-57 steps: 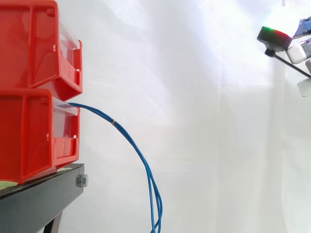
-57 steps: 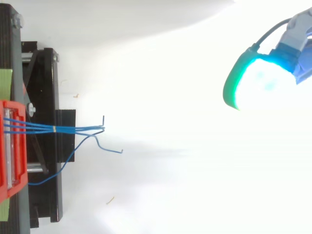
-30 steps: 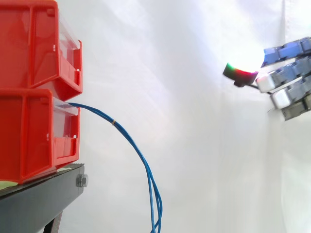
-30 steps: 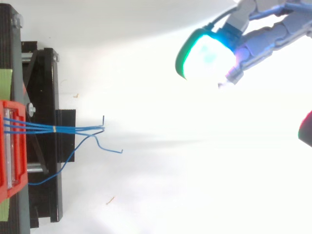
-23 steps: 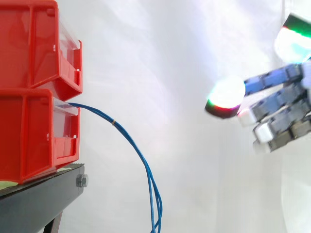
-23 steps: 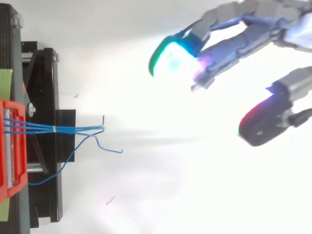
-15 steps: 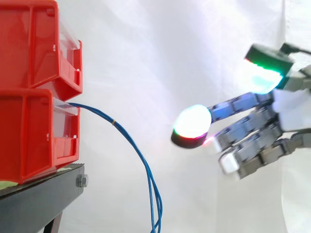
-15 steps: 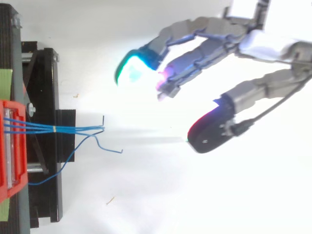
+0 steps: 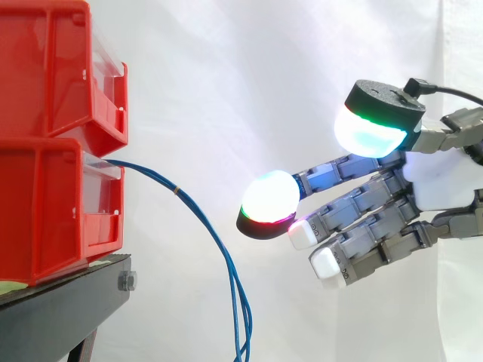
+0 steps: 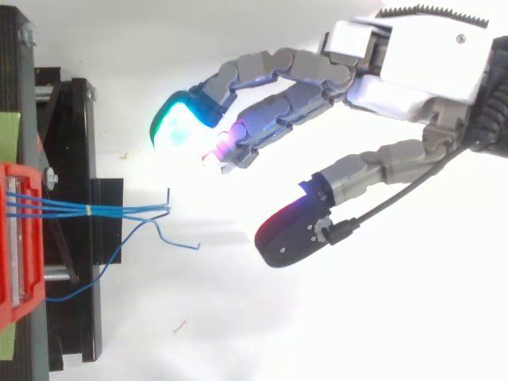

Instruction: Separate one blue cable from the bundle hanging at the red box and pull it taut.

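Note:
A bundle of thin blue cables point(image 9: 216, 243) comes out of the lower red bin point(image 9: 53, 204) and arcs down to the right, tied by a small yellow band point(image 9: 176, 191). From above, the blue cables point(image 10: 119, 211) fan out past the band, with loose ends bent near the stand. My hand point(image 9: 434, 181) reaches in from the right with fingers stretched toward the cables and the thumb held apart above them. It is open, holds nothing, and stays clear of the bundle. In the top view my hand point(image 10: 413, 67) has its fingertips point(image 10: 178, 127) just behind the cable ends.
Two red bins are stacked, the upper red bin point(image 9: 60, 68) over the lower one, on a black stand point(image 9: 68, 317). The black stand point(image 10: 67, 238) lies along the left edge in the top view. A white curtain backs the work.
My hand has come in from the upper right, moving left and down toward the cable bundle with fingers spread. The cables and bins have not moved.

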{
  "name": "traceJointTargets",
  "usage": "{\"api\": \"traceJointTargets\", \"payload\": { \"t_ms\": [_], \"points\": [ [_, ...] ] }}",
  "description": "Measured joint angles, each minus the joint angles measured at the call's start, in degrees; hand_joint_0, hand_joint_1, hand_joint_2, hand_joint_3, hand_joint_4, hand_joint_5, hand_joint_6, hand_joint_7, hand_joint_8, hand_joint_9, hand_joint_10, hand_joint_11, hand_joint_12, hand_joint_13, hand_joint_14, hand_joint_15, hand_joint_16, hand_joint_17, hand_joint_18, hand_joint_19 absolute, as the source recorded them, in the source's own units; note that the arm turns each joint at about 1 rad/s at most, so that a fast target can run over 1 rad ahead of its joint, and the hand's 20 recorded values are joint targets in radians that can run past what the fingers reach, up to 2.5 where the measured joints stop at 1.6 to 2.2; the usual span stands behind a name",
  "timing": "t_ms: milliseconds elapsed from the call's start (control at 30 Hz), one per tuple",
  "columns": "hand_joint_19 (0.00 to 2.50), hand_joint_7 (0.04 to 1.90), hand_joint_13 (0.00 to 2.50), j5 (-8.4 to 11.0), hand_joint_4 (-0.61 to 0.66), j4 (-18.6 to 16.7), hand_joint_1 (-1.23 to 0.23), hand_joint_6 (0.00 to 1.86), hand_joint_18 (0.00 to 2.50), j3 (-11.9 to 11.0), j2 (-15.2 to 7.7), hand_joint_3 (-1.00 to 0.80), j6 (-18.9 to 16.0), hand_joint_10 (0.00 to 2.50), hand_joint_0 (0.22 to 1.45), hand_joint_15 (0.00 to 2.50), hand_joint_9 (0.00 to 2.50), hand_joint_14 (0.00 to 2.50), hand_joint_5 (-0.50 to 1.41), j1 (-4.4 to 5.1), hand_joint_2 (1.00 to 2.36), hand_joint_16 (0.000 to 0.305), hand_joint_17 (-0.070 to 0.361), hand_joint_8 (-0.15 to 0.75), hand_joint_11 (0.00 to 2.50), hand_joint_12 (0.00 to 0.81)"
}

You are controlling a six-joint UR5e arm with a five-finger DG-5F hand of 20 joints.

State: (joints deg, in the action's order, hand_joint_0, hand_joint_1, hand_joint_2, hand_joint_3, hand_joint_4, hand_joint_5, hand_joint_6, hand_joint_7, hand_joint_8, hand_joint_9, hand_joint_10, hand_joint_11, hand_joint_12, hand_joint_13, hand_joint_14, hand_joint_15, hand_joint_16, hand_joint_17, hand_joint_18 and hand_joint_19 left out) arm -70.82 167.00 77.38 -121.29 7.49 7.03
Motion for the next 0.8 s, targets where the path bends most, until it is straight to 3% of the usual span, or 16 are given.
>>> {"api": "traceJointTargets", "payload": {
  "t_ms": [200, 433, 633, 800],
  "points": [
    [0.31, 0.73, 0.73, 0.34, 0.17, -1.30, -0.80, 0.50, 0.52, -1.26, -2.91, -0.50, -0.07, 0.01, 0.53, 0.36, 0.77, 0.01, -0.17, 0.54, 1.00, 0.037, 0.084, 0.242, 0.27, 0.315],
    [0.31, 0.73, 0.73, -1.01, 0.18, -1.03, -0.78, 0.50, 0.52, -6.39, -6.62, -0.50, -1.16, 0.01, 0.52, 0.36, 0.77, 0.02, -0.16, 1.21, 1.00, 0.038, 0.085, 0.244, 0.27, 0.317],
    [0.32, 0.73, 0.73, -1.71, 0.19, -2.28, -0.74, 0.50, 0.52, -7.29, -8.62, -0.50, -2.11, 0.01, 0.52, 0.36, 0.79, 0.01, -0.16, 1.46, 1.00, 0.038, 0.085, 0.248, 0.27, 0.319],
    [0.32, 0.74, 0.73, -3.24, 0.19, -4.64, -0.71, 0.50, 0.52, -8.89, -11.80, -0.50, -4.64, 0.01, 0.52, 0.35, 0.82, 0.01, -0.15, 1.39, 1.00, 0.037, 0.084, 0.251, 0.27, 0.316]
  ]
}}
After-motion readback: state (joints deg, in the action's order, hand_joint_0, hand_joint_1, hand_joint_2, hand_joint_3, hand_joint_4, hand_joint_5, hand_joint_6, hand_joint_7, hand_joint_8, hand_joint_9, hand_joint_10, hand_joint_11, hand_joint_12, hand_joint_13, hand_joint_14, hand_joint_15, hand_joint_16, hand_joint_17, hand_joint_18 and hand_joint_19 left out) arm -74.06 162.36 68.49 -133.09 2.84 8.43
